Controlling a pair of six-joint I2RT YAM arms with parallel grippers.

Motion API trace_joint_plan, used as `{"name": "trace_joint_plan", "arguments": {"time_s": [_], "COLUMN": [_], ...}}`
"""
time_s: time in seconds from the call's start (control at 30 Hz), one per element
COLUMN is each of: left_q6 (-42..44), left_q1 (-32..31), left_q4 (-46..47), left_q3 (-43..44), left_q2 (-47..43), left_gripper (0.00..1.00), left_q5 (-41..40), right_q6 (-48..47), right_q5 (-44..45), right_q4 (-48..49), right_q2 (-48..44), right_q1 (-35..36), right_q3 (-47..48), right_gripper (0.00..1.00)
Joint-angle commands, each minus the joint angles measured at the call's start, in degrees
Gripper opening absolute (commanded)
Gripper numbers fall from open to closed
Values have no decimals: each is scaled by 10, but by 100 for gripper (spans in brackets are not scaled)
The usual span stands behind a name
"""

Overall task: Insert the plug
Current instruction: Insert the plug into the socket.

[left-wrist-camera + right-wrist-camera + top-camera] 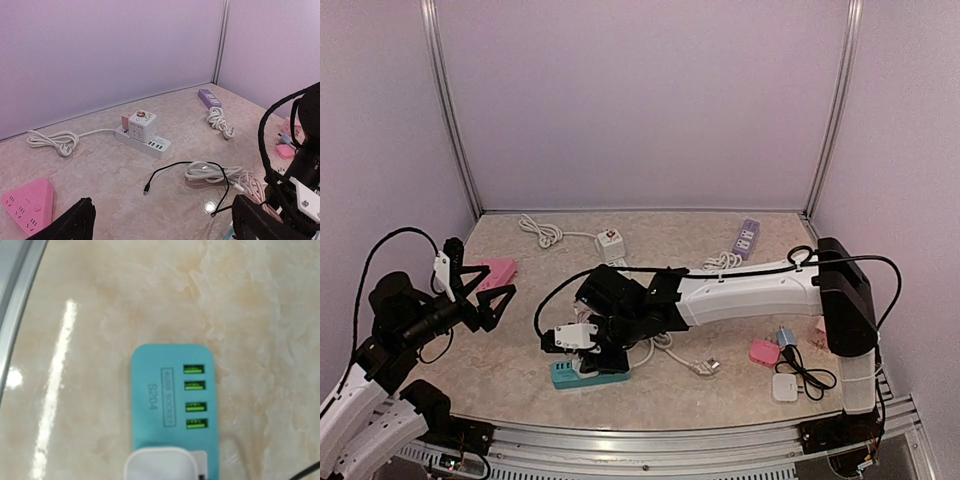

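The left gripper [486, 288] is held above the left side of the table [500, 375], with its fingers [75, 222] spread wide apart and nothing between them. A pink triangular power strip [501, 270] is seen lying just beyond it on the marble-patterned surface. The right arm is stretched across the table toward the middle, and the right gripper [585, 358] is pointed down over a teal power strip [608, 378] that lies flat near the front edge. In the right wrist view, four green USB ports [195, 396] are seen in a row on the teal strip, and the white plug [160, 465] is seen on the strip's face at the bottom edge of that view, just below the ports. The right gripper's own fingers are not shown there, and in the top view they are too dark to be made out, so it cannot be told whether they are closed on the plug or merely close to it. Farther back, a white power strip [145, 141] carrying a cube adapter [142, 125] is laid near the rear wall, with its coiled white cord [54, 140] to the left. A purple power strip [209, 97] is placed toward the rear right corner. A loose black cable [167, 172] is draped across the middle of the table.
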Motion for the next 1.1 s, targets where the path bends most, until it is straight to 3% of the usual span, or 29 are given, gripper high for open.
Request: {"name": "trace_joint_plan", "arguments": {"time_s": [0.0,0.47,0.63,0.83,1.07], "left_q6": [-4,-4,1,9,10], "left_q1": [5,4,-4,-6,-11], "left_q4": [8,8,12,5,10], "left_q3": [-8,-6,-8,-2,-5], "left_q2": [-4,-5,-1,-1,2], "left_gripper": [93,92,90,90,90], "left_q5": [7,12,19,15,17], "right_q6": [13,95,81,64,65], "right_q5": [17,64,108,110,110], "right_q4": [-14,-49,-44,-63,-75], "right_q2": [31,27,23,27,9], "right_q1": [-10,-7,11,20,26], "right_q3": [-27,-140,-106,-60,-24], "right_gripper": [0,0,0,23,38]}}
